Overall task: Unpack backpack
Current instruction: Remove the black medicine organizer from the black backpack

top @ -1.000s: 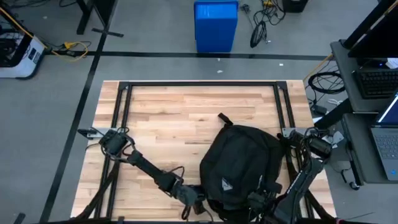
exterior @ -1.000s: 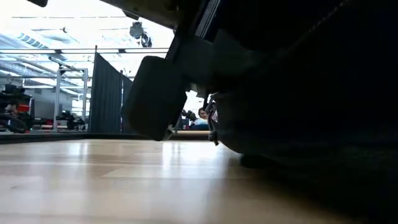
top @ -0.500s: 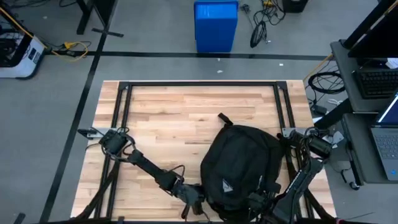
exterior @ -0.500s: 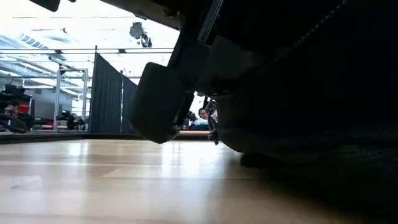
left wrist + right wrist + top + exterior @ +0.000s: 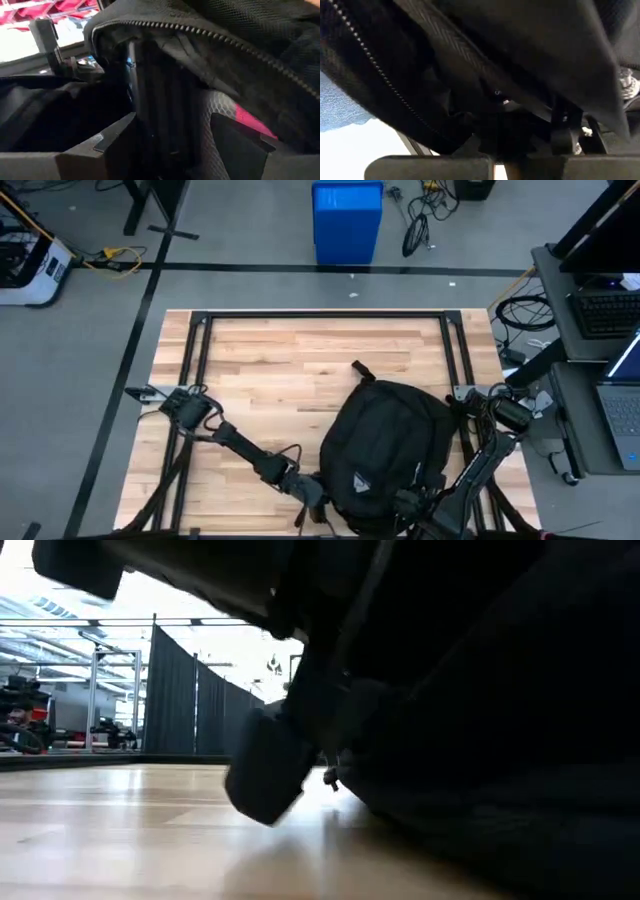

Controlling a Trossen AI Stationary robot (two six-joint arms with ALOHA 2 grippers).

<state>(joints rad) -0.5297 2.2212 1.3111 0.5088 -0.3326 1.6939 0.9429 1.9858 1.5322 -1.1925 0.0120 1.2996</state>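
The black backpack (image 5: 390, 435) lies on the table's near right part, its white logo patch (image 5: 358, 480) facing up. My left gripper (image 5: 318, 492) is at its near left edge, open, its fingers standing at the unzipped mouth (image 5: 210, 35). The left wrist view shows dark contents and a pink strip (image 5: 252, 122) inside. My right gripper (image 5: 405, 502) is at the backpack's near right edge, shut on black fabric beside a zipper (image 5: 365, 55). In the low view the backpack (image 5: 480, 740) fills the right, with my left gripper (image 5: 265, 775) beside it. My right gripper is shut on the backpack's black fabric at its near right edge (image 5: 495, 120), coming from the table's near side. Dark folds hide the exact part and how many layers it has. The fabric above the fingers is raised off the table.
Bare wood (image 5: 280, 370) lies to the far side and left of the backpack. A strap loop (image 5: 358, 370) sticks out at the backpack's far end. A blue bin (image 5: 347, 222) stands on the floor beyond the far edge, and a laptop desk (image 5: 610, 380) is to the right.
My left gripper has moved toward the table's right and down, closer into the backpack's near left opening. The backpack's near end with the logo patch has shifted slightly toward the left.
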